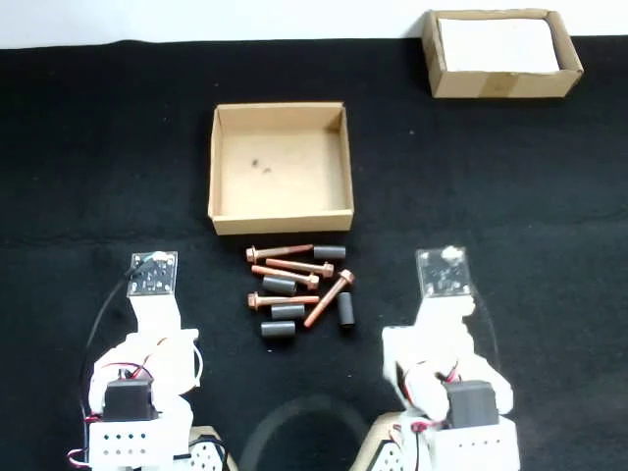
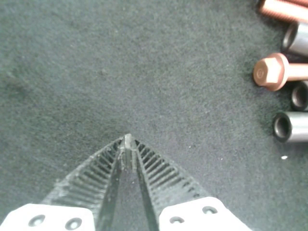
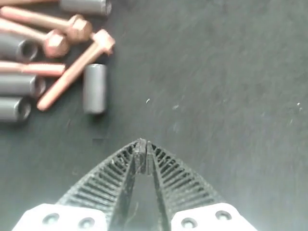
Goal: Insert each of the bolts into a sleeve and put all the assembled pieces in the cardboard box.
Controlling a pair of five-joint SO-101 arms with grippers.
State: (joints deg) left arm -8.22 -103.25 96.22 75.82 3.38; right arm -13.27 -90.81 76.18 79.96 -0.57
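Five copper-coloured hex-head bolts (image 1: 285, 299) lie heaped mid-tabletop. Four run roughly along the near edge, and one slants with its head toward the far right corner. Five short grey metal sleeves (image 1: 280, 286) lie among them, smooth tubes, one turned near-to-far. Just beyond sits the open brown cardboard box (image 1: 282, 222). The black cloth tabletop (image 1: 98, 147) lies bare on both flanks. The left gripper (image 2: 127, 142) is pinched closed on nothing, and the right gripper (image 3: 141, 144) likewise, its ribbed fingertips meeting.
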